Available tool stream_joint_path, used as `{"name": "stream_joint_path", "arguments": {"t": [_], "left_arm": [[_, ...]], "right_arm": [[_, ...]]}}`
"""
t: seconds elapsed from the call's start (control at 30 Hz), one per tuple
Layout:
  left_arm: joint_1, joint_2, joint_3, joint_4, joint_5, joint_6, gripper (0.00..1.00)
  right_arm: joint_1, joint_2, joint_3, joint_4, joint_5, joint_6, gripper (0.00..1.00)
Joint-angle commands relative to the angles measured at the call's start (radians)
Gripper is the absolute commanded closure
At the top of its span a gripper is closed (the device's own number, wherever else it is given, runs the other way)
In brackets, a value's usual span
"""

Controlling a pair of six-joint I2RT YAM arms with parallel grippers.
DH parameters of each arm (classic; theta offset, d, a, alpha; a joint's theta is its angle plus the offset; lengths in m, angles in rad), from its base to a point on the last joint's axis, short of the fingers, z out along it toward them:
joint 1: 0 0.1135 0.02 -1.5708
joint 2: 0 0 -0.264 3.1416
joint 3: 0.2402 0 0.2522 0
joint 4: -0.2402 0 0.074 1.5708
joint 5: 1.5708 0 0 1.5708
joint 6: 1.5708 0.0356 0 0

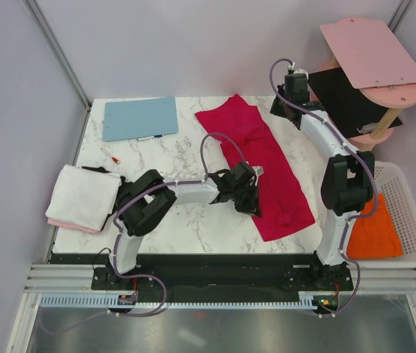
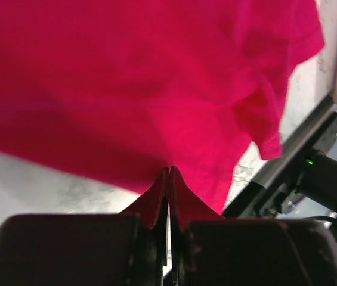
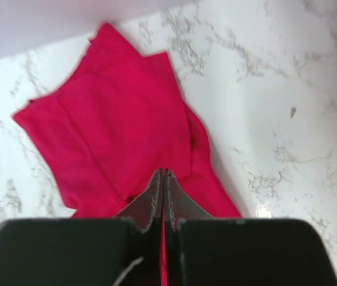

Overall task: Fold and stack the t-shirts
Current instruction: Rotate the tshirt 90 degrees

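Red shirt lies diagonally across the table, its near corner close to the front edge. Left gripper is closed on its left edge, with bare marble further left. Right gripper is closed near the far hem (a grip on cloth cannot be confirmed). White shirt sits at the left edge. Orange shirt in the basket is partly hidden by the right arm.
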Motion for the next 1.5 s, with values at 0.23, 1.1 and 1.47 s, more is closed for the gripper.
{"name": "stream_joint_path", "arguments": {"t": [0.23,1.1,1.47], "left_arm": [[-0.048,0.051,0.052,0.080,0.089,-0.105,0.98],[0.033,-0.524,-0.452,-0.199,-0.175,0.009,0.98],[-0.030,-0.238,-0.128,-0.072,-0.038,-0.005,0.98]], "right_arm": [[0.000,-0.159,-0.085,-0.012,0.001,-0.046,1.00],[0.000,-0.017,-0.051,-0.054,-0.120,-0.038,1.00],[0.000,-0.031,-0.053,-0.051,-0.091,-0.040,1.00]]}}
